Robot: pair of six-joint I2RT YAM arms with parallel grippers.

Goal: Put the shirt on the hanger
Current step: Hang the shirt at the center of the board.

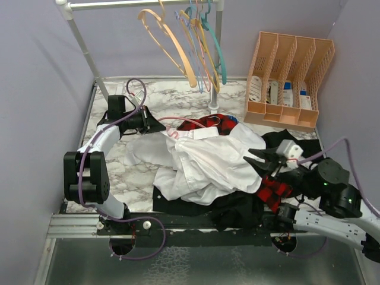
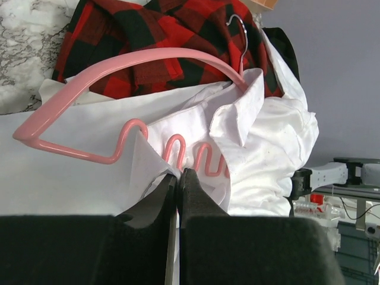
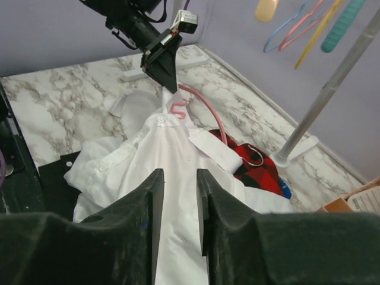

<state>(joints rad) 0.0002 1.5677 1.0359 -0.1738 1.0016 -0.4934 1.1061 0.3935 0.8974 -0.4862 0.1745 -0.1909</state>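
The white shirt [image 1: 208,163] lies crumpled mid-table over other clothes. The pink hanger [image 1: 183,120] rests at its far left edge. One hanger arm runs under the collar [image 2: 246,101], and the metal hook [image 2: 237,27] lies over red plaid. My left gripper [image 1: 164,126] is shut, pinching a peak of shirt fabric right beside the hanger's wavy bar [image 2: 202,163]. In the right wrist view that gripper [image 3: 170,88] holds the cloth up. My right gripper [image 3: 178,175] hovers at the shirt's right edge [image 1: 249,155], jaws narrowly apart, white cloth [image 3: 172,142] showing in the gap.
A red-and-black plaid shirt [image 1: 217,123] and a black garment [image 1: 237,208] lie under the white one. At the back is a rack [image 1: 215,35] hung with peach, pink and teal hangers [image 1: 196,41]. A peach organizer [image 1: 291,77] stands back right.
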